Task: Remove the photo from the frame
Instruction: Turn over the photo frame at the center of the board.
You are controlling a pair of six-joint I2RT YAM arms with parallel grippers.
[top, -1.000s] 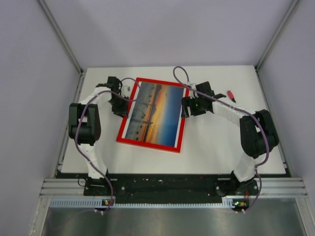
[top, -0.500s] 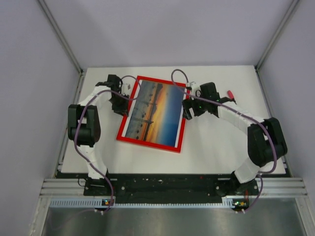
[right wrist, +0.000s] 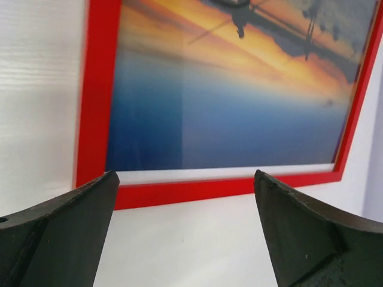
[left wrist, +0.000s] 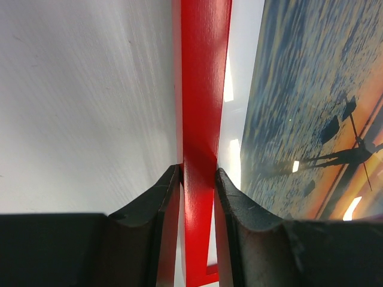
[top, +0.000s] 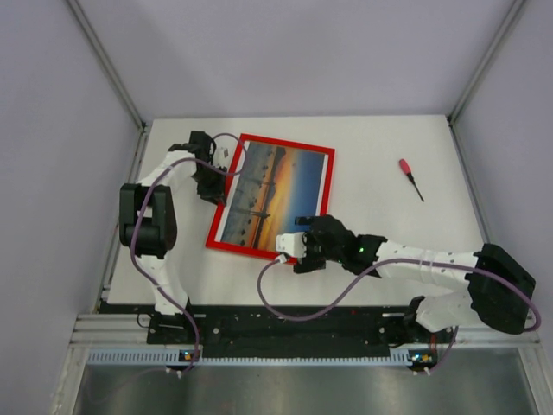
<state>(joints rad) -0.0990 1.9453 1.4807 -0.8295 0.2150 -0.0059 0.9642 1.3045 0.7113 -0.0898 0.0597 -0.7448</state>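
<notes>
The red frame [top: 226, 247] lies on the white table with the sunset photo [top: 272, 194] in it, picture side up. My left gripper [top: 216, 179] is shut on the frame's left rail. In the left wrist view both fingers [left wrist: 161, 197] press that red rail [left wrist: 203, 89], and the photo [left wrist: 311, 107] shows to the right. My right gripper [top: 298, 251] sits low at the frame's near edge, close to its right corner, and hides that corner. In the right wrist view it [right wrist: 185, 174] stands wide open and holds nothing, with the frame's near rail [right wrist: 209, 190] and the photo [right wrist: 239, 113] just ahead.
A small red-handled screwdriver [top: 409, 176] lies on the table at the back right. The table's side rails and grey walls close in both sides. The right arm's purple cable [top: 285, 303] loops over the near table strip.
My right arm has swung from the frame's right edge round to its near edge and stretched out low, its jaws opening wider. The screwdriver is now uncovered. The left gripper has not moved.
</notes>
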